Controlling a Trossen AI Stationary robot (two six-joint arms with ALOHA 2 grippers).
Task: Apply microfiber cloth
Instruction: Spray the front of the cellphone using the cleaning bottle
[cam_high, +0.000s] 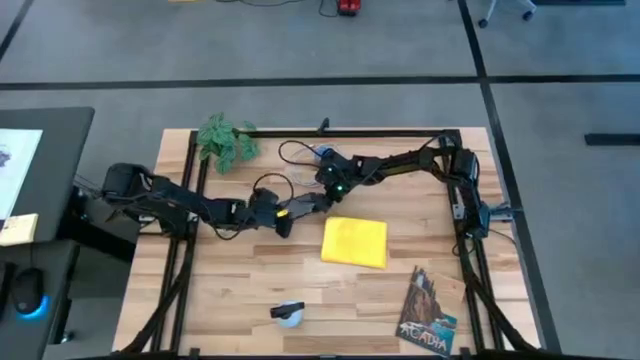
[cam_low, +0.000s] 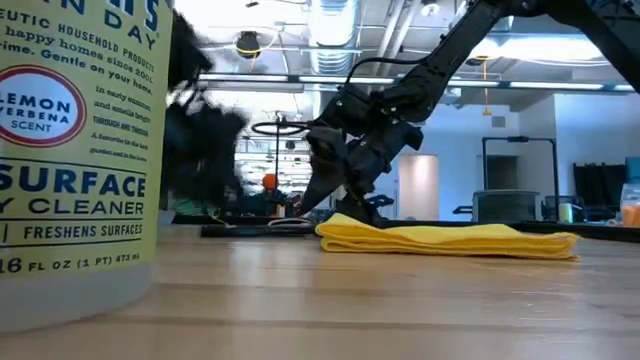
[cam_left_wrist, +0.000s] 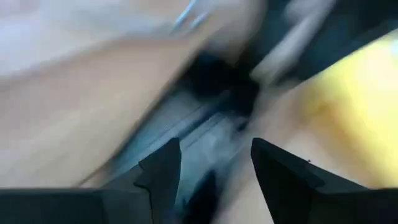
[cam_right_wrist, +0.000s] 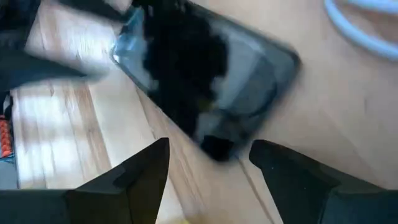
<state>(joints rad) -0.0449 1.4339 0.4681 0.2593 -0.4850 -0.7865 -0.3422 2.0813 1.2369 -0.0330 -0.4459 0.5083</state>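
Note:
The microfiber cloth (cam_high: 355, 242) is a bright yellow folded square lying flat on the wooden table, just right of centre; the low view shows its stacked layers (cam_low: 450, 238). A black smartphone (cam_right_wrist: 205, 81) lies flat on the table just left of the cloth. My right gripper (cam_right_wrist: 210, 146) hovers over the phone's near end, open, its fingers apart from it. My left gripper (cam_left_wrist: 214, 146) is open and points at the phone (cam_left_wrist: 193, 124) from the table's left, with the cloth (cam_left_wrist: 354, 99) beyond. In the high view both grippers (cam_high: 288, 218) (cam_high: 322, 198) meet over the phone and hide it. My left gripper stands with its open fingers on either side of the smartphone's end (cam_left_wrist: 205, 162), coming low from the table's left. The view is smeared, so I cannot tell whether a finger touches the phone.
A surface-cleaner bottle (cam_low: 75, 150) stands close to the low camera, near the table's front edge (cam_high: 289, 314). A dark illustrated booklet (cam_high: 428, 310) lies at the front right. A green plant (cam_high: 225, 140) and loose cables (cam_high: 300, 155) sit at the back.

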